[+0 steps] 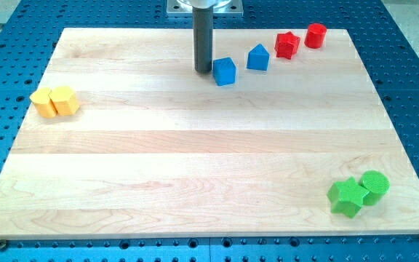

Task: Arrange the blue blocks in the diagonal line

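Observation:
Two blue blocks lie near the view's top centre. A blue cube (pixel 225 71) sits just right of my tip (pixel 203 70), almost touching it. A blue house-shaped block (pixel 257 57) lies up and to the right of the cube, a small gap apart. The two blue blocks line up on a slant rising to the right. The dark rod comes straight down from the mount at the view's top.
A red star-like block (pixel 287 45) and a red cylinder (pixel 315 35) continue the slant at the top right. Two yellow blocks (pixel 55 101) touch at the left edge. A green star (pixel 346 196) and green cylinder (pixel 374 186) touch at the bottom right. The wooden board (pixel 195 167) lies on a blue perforated table.

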Controlling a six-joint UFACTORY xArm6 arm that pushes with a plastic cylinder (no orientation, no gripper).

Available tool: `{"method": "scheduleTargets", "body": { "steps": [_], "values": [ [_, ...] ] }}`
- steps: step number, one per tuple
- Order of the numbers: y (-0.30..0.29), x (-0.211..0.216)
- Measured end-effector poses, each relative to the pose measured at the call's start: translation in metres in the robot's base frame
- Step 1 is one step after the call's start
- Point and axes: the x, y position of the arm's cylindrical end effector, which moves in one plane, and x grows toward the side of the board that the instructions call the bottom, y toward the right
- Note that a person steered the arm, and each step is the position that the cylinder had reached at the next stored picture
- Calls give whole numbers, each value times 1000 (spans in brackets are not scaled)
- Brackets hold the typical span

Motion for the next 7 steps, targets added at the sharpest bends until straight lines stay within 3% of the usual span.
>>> {"method": "scheduleTargets", "body": {
  "steps": [2, 3, 4, 5, 6, 7],
  "values": [
    [-36, 19],
    [-22, -15],
    [17, -15],
    [17, 3],
    [-32, 3],
    [-128, -8]
  ]
}}
